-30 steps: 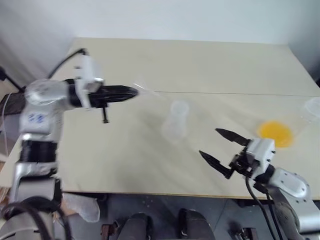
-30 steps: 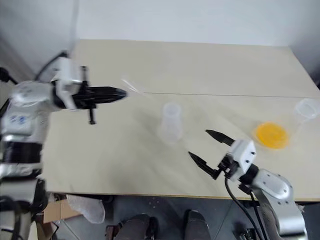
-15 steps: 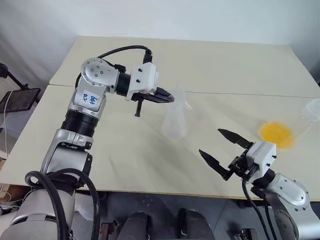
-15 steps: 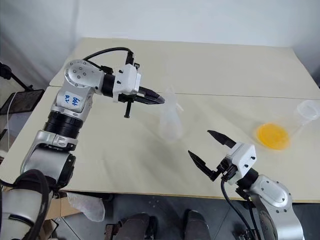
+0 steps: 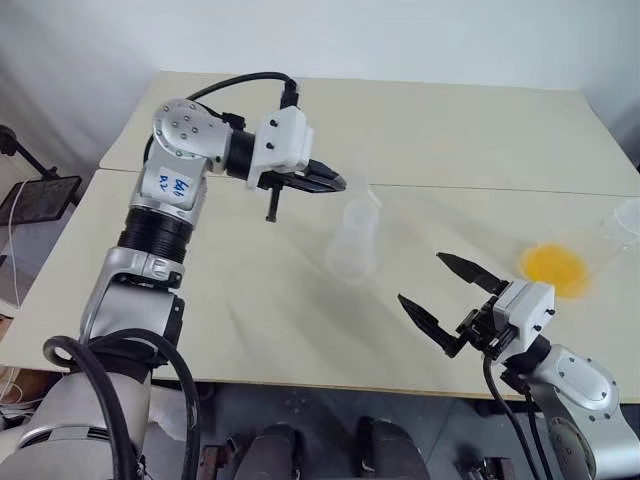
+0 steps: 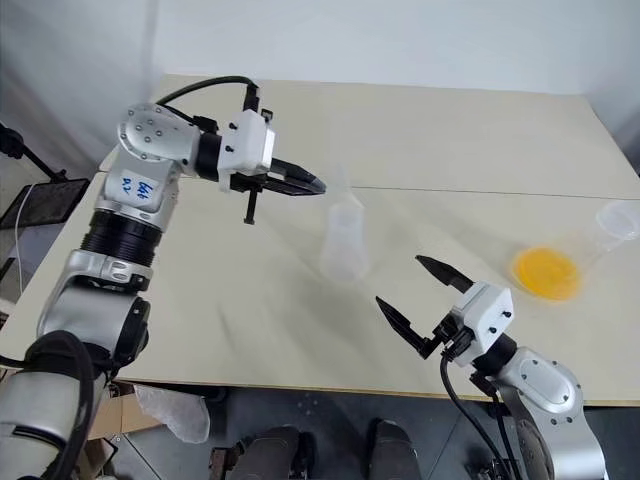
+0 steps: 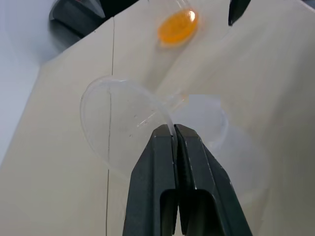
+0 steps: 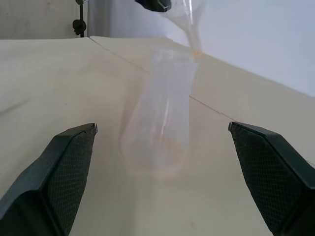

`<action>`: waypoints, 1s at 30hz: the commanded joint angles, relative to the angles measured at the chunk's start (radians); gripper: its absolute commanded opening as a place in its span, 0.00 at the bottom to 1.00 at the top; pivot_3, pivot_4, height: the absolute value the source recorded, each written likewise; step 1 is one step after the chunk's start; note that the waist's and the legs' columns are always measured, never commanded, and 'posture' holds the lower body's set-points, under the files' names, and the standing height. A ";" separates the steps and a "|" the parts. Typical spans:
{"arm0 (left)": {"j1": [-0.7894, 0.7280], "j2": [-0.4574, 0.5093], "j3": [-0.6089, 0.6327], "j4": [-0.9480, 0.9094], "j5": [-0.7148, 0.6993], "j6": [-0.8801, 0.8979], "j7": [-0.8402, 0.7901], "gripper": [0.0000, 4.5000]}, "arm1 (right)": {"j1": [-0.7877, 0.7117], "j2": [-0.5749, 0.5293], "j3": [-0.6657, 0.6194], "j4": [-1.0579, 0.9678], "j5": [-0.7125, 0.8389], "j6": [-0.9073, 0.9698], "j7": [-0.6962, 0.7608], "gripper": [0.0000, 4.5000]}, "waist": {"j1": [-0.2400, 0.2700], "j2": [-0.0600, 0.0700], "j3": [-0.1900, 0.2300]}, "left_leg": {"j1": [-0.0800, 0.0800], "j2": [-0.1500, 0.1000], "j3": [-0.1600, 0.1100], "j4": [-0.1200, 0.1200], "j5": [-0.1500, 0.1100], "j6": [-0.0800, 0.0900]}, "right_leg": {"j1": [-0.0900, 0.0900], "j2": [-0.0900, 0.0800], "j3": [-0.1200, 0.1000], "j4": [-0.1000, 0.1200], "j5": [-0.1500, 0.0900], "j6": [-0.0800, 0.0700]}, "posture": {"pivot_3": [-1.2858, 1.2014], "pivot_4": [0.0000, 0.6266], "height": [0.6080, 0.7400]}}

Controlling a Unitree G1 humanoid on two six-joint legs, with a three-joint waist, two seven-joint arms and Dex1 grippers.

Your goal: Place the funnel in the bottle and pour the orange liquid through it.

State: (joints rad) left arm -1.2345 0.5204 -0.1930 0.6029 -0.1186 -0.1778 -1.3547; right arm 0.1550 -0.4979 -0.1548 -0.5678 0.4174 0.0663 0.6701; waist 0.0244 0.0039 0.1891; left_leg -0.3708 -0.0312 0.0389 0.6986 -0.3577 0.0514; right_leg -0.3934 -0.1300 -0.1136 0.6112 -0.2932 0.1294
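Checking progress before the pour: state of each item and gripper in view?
funnel: pinched by its rim, held tilted, spout at the bottle mouth, not seated.
bottle: upright on the table, empty.
orange liquid: in an upright clear flask, unpoured.
left gripper: shut on the funnel.
right gripper: open, empty.

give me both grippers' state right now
Left gripper: shut on the funnel, held over the bottle.
Right gripper: open, holding nothing.
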 commanded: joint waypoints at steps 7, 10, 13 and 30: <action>-0.007 -0.010 -0.009 -0.028 0.023 -0.034 -0.014 0.01 | -0.024 0.000 0.017 -0.008 0.004 -0.012 0.002 1.00 | 0.004 0.000 0.000 | 0.000 -0.001 -0.001 0.001 0.000 0.000 | 0.001 -0.001 0.000 0.000 0.000 0.000 | 0.52 0.24 1.00; -0.011 -0.018 -0.032 -0.019 0.050 -0.042 -0.021 0.01 | -0.025 -0.002 0.016 -0.010 0.007 -0.009 0.002 1.00 | 0.002 0.000 0.000 | 0.000 -0.001 -0.001 0.001 0.000 0.000 | 0.001 -0.001 0.000 0.000 0.000 0.000 | 0.52 0.24 1.00; -0.024 -0.027 -0.052 -0.010 0.075 -0.054 -0.028 0.11 | -0.023 -0.002 0.017 -0.012 0.008 -0.007 0.001 1.00 | 0.001 0.000 0.000 | 0.000 -0.001 -0.001 0.001 0.000 0.000 | 0.000 0.000 0.000 0.000 0.000 0.000 | 0.52 0.24 1.00; 0.119 -0.056 0.088 -0.126 -0.153 0.190 -0.094 0.99 | 0.011 0.028 -0.014 -0.035 0.005 -0.025 -0.057 1.00 | -0.002 0.000 0.000 | 0.000 0.000 -0.001 0.001 0.000 0.000 | 0.000 -0.001 0.000 0.001 0.000 0.000 | 0.52 0.24 1.00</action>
State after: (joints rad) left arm -1.1519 0.4476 -0.1663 0.5096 -0.2049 -0.0229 -1.4534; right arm 0.1652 -0.4874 -0.1271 -0.5604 0.4084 0.0664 0.6432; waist 0.0226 0.0042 0.1889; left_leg -0.3700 -0.0314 0.0380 0.6992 -0.3576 0.0518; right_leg -0.3930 -0.1306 -0.1132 0.6129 -0.2931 0.1296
